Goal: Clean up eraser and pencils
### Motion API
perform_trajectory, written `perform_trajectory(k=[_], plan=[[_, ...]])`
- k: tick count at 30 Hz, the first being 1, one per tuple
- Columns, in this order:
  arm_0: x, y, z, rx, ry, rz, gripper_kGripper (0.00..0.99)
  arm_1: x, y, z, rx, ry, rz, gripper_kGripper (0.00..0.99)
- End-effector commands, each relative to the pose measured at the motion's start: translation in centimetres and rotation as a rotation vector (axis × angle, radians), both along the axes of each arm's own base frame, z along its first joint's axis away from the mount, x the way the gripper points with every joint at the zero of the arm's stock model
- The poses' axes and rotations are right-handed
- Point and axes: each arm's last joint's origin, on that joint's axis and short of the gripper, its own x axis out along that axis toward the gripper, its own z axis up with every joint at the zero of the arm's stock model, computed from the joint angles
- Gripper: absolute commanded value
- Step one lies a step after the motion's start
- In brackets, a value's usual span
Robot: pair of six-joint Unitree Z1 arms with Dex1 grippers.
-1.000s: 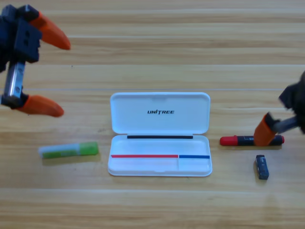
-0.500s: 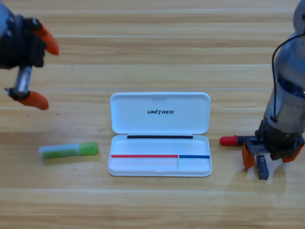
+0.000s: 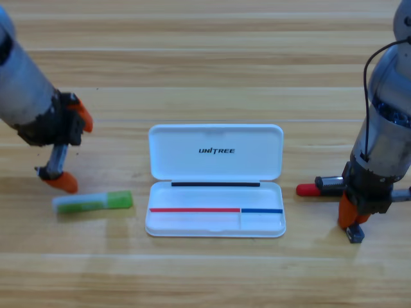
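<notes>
A: Nearest item first. Where is the eraser (image 3: pixel 354 234)?

B: On the counter (image 3: pixel 212 276) at near right, only its lower end visible. The right gripper (image 3: pixel 357 212) points straight down on it; one orange jaw shows at the eraser's left, touching it. The gripper's jaws are closed on it.

A: The pencils?

B: The red-capped pencil (image 3: pixel 308 189) lies just beyond, right of the white case (image 3: pixel 215 181); only its red cap and a little barrel show, the rest is under the right arm. The green pencil (image 3: pixel 93 202) lies left of the case, flat, untouched.

A: Left side?

B: The left gripper (image 3: pixel 70 151) stands just beyond the green pencil, jaws spread wide and empty; the lower jaw tip is just above the pencil's left end, apart from it.

A: Change since half a second ago?

B: The left gripper has come down from the far left towards the green pencil. The right gripper has settled lower over the eraser, covering more of it. Pencils and case have not shifted.
</notes>
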Motion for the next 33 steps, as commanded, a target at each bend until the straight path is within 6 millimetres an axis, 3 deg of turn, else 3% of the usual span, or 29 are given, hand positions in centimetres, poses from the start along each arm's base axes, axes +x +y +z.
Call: perform_trajectory(k=[1,6,9,18,27,33], plan=[[1.2,-0.3,-3.3,0.036,0.092,0.043,0.985,0.5,-0.5,-0.3,-0.014,0.04,0.104,0.0],[1.8,-0.8,-4.8,0.046,0.136,0.072,0.985,0.5,1.0,5.5,-0.01,0.005,0.634,0.0],[2.1,-1.0,-5.5,0.048,0.159,0.089,0.985,-0.4,2.5,7.0,0.062,0.065,0.879,0.0],[2.8,-1.4,-7.1,0.046,0.198,0.172,0.983,-0.8,7.4,4.9,0.13,0.094,1.273,0.0],[3.3,-1.8,-8.7,0.037,0.216,0.236,0.971,-0.1,11.0,3.4,0.129,0.061,1.361,0.0],[3.4,-1.8,-9.1,0.04,0.221,0.242,0.833,0.6,12.0,1.7,0.12,0.079,1.367,0.0]])
